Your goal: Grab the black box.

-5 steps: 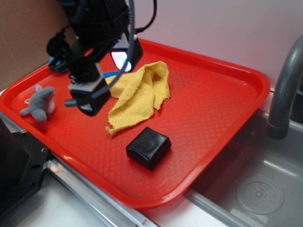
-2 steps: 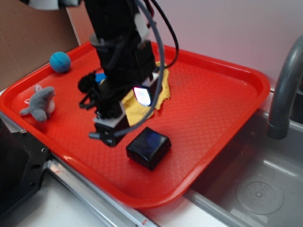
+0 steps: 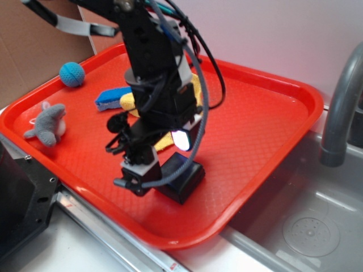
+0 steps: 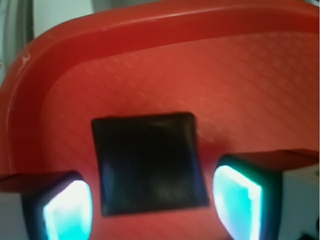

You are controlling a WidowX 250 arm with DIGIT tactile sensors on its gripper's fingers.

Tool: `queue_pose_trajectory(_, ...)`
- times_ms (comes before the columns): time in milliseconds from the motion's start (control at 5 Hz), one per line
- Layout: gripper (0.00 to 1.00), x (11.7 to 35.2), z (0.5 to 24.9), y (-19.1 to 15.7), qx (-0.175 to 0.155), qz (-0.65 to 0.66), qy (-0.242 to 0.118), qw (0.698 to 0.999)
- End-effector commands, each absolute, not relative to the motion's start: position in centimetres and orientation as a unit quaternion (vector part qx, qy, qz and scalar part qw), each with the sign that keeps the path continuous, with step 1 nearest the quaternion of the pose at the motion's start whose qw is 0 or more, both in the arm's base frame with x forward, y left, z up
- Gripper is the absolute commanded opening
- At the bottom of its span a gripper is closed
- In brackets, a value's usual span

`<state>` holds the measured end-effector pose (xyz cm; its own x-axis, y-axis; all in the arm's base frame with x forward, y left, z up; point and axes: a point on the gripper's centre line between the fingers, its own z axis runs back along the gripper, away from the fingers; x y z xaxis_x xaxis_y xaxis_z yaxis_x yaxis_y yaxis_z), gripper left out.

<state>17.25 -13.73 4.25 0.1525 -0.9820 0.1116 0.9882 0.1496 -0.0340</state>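
The black box (image 3: 188,175) is a small glossy block lying near the front of the red tray (image 3: 266,141). My gripper (image 3: 160,161) hangs low over the box's left side, with the arm hiding part of it. In the wrist view the box (image 4: 147,162) lies between my two lit fingertips (image 4: 67,210), one on each side and each a little apart from it. The gripper (image 4: 152,205) is open and holds nothing.
A yellow cloth (image 3: 195,86) and a blue sponge (image 3: 109,99) lie behind the arm. A blue ball (image 3: 72,74) and a grey plush shark (image 3: 50,123) sit at the tray's left. A grey faucet (image 3: 340,107) and a sink (image 3: 309,226) are at the right.
The gripper has moved from above the yellow cloth forward and down to the black box and now hangs above it. The box has not moved.
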Motion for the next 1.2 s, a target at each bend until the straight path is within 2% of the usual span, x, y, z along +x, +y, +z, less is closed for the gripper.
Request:
queue_pose_trajectory(0,1.00,16.8,3.5,-14.4,-0.046,-0.667,-0.034,0.743)
queue_pose_trajectory(200,1.00,16.8,2.7,-14.6,-0.017,-0.663,-0.020,0.748)
queue_pose_trajectory(400,1.00,16.7,2.7,-14.6,-0.012,-0.659,-0.014,0.752)
queue_pose_trajectory(600,1.00,16.5,2.9,-15.1,0.056,-0.649,0.021,0.758)
queue_pose_trajectory(800,1.00,16.2,2.7,-15.4,0.068,-0.634,0.033,0.769)
queue_pose_trajectory(1000,0.00,16.1,2.8,-15.6,0.081,-0.616,0.035,0.783)
